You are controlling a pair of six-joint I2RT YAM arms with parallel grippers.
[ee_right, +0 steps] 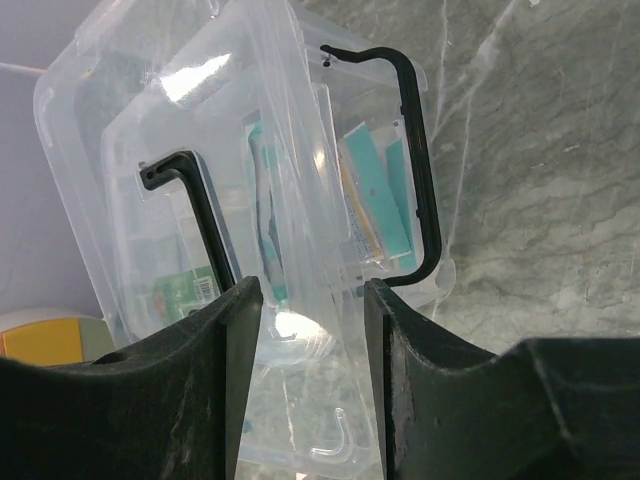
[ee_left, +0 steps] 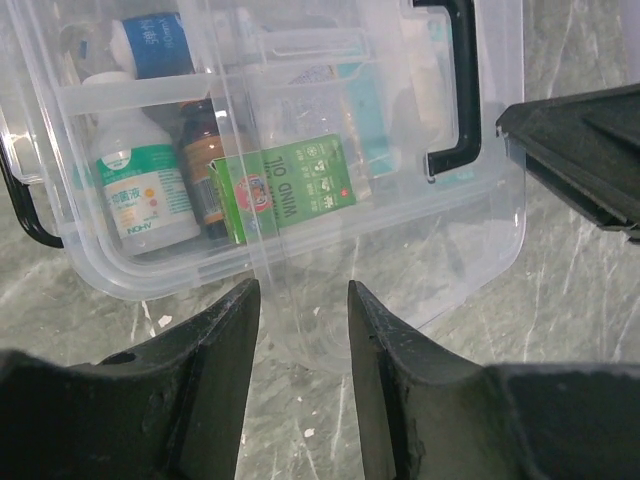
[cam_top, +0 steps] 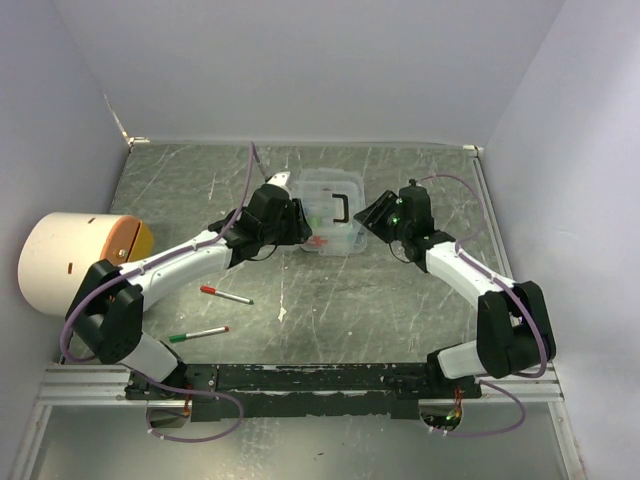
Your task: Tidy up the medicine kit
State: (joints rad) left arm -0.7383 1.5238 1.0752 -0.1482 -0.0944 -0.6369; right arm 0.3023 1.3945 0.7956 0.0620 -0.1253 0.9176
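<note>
Grey marbled table [cam_top: 400,300], white walls [cam_top: 320,70], med kit [cam_top: 335,235] ctr-rear.

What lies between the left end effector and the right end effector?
The medicine kit, a clear box. The left end effector and the right end effector flank its two sides, as the top external view shows.

The medicine kit [cam_top: 322,195] is hemmed in on both sides: the left gripper [ee_left: 300,300] straddles its left edge and the right gripper [ee_right: 305,295] its right. Bare table [cam_top: 400,310] lies open in front of it. Toward the near left, a red pen [cam_top: 225,295] and a green pen [cam_top: 198,334] lie in the way. A big white cylinder [cam_top: 75,262] blocks the left edge.
</note>
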